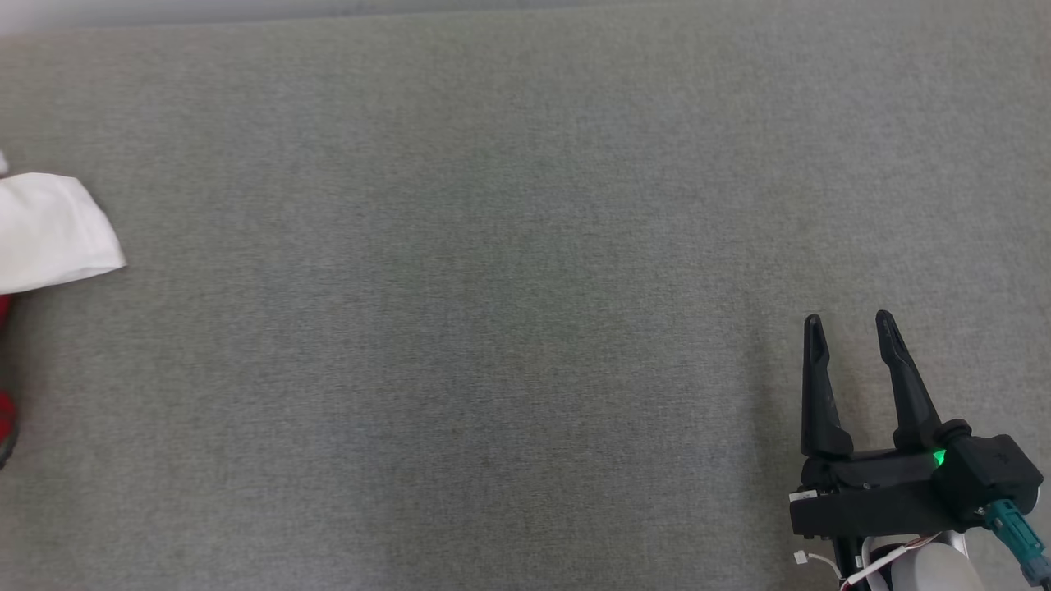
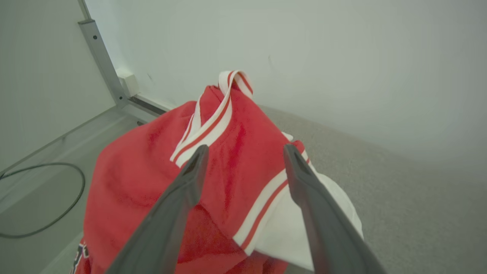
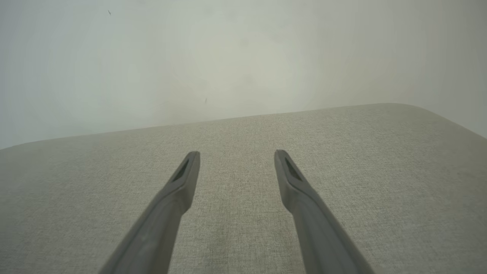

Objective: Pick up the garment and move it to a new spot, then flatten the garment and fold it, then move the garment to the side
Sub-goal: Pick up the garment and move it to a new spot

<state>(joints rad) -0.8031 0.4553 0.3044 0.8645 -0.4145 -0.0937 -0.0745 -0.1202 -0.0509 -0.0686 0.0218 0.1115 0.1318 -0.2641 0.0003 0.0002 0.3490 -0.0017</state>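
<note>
A grey woven tabletop (image 1: 525,328) lies flat, its far edge running along 12 o'clock in the head view. Behind it stands a plain pale wall (image 3: 228,57) with a few small dark specks. In the left wrist view a grey metal post (image 2: 99,57) rises at 11 o'clock. A small white box (image 2: 129,83) sits at its foot, beside a rail (image 2: 146,104). At 9 o'clock a dark cable (image 2: 83,182) loops over a pale lower surface.

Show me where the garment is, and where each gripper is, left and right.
garment (image 2: 140,171): left wrist view, on its red body.
left gripper (image 2: 246,149): left wrist view, midway between its open fingertips.
right gripper (image 1: 848,318): head view, midway between its open fingertips.
</note>
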